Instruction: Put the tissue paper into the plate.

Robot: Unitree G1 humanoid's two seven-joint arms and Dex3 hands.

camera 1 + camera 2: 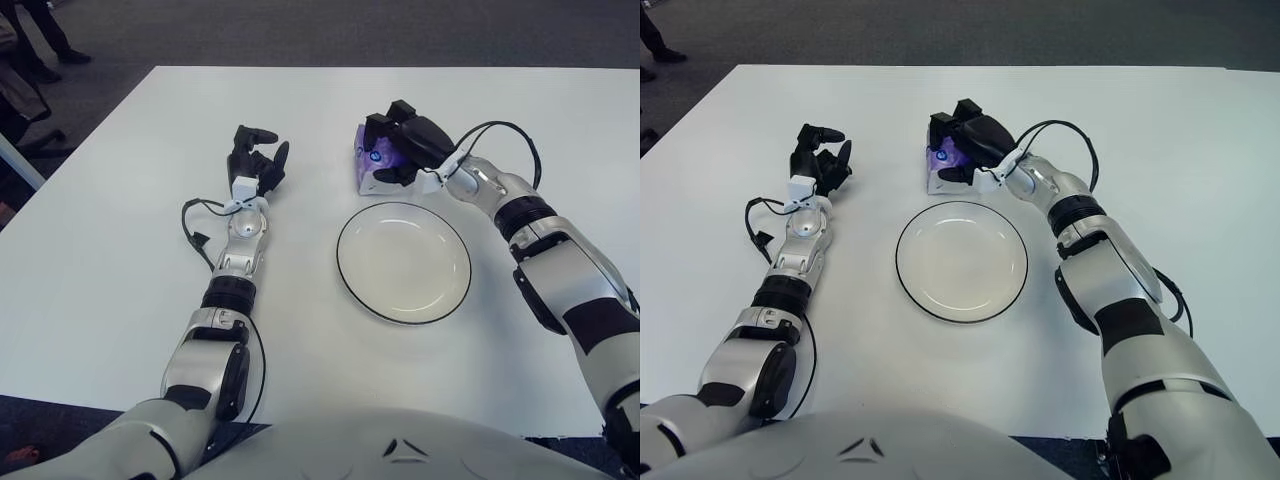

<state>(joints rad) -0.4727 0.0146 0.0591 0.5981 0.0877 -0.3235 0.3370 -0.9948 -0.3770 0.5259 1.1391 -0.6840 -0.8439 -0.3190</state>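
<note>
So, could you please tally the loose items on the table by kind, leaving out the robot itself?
Tissue packs: 1, purple and white, grasped by the right hand (tissue pack)
Plates: 1, white with a dark rim, nothing in it (plate)
Total: 2

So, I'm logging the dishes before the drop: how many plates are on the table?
1. The plate sits empty just near of the tissue pack, which the right hand grips. The left hand shows to its left.
</note>
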